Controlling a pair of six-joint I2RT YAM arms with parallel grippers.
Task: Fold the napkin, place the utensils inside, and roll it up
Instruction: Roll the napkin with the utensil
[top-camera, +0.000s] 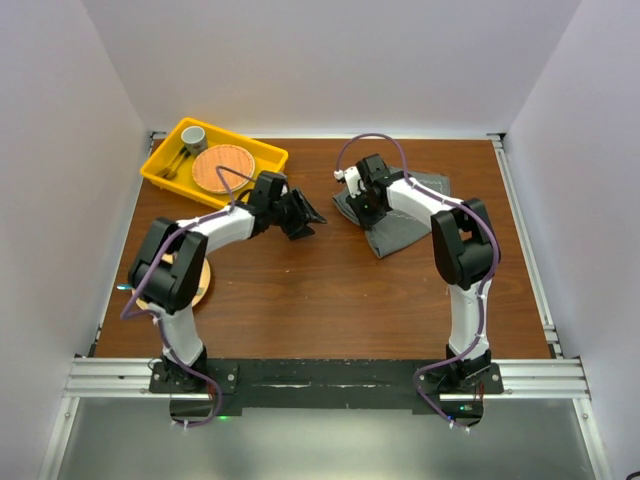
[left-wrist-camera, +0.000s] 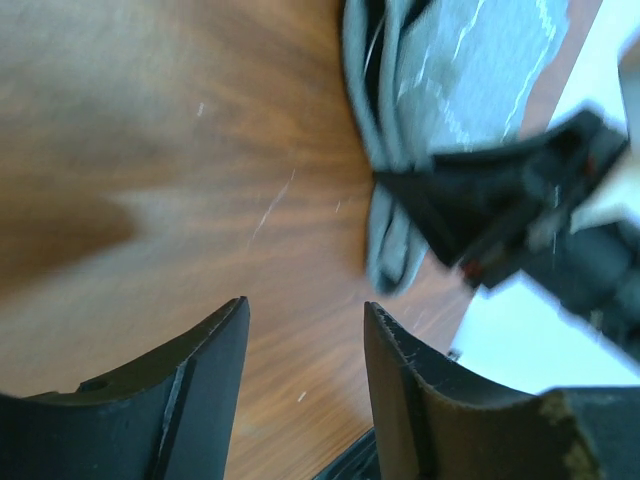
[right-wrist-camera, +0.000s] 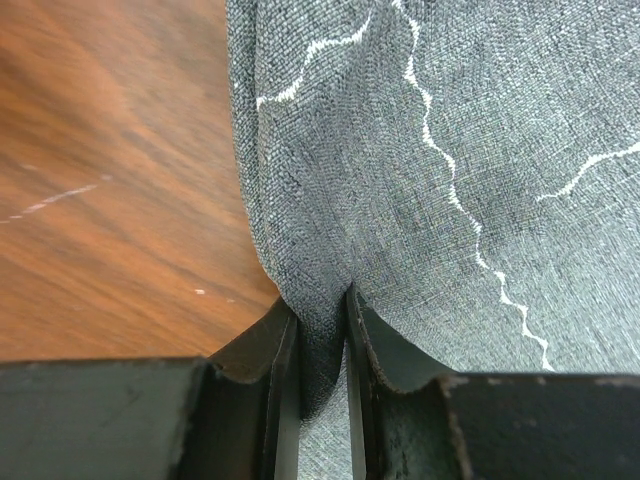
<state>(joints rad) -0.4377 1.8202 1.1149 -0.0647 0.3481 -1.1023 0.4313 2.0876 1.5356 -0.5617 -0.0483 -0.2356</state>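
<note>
The grey-green napkin (top-camera: 397, 233) lies bunched at the table's back right, its pale stitched line showing in the right wrist view (right-wrist-camera: 450, 150). My right gripper (top-camera: 358, 200) is shut on a fold at the napkin's left edge, with cloth pinched between the jaws (right-wrist-camera: 320, 300). My left gripper (top-camera: 305, 222) is open and empty over bare wood, just left of the napkin (left-wrist-camera: 450, 60); its jaws (left-wrist-camera: 305, 305) hold nothing. The utensils (top-camera: 178, 165) lie in the yellow tray (top-camera: 270, 152) at the back left.
The tray also holds a grey cup (top-camera: 193, 135) and an orange-brown plate (top-camera: 222, 167). A second wooden plate (top-camera: 202, 282) lies under the left arm's elbow. White walls enclose the table on three sides.
</note>
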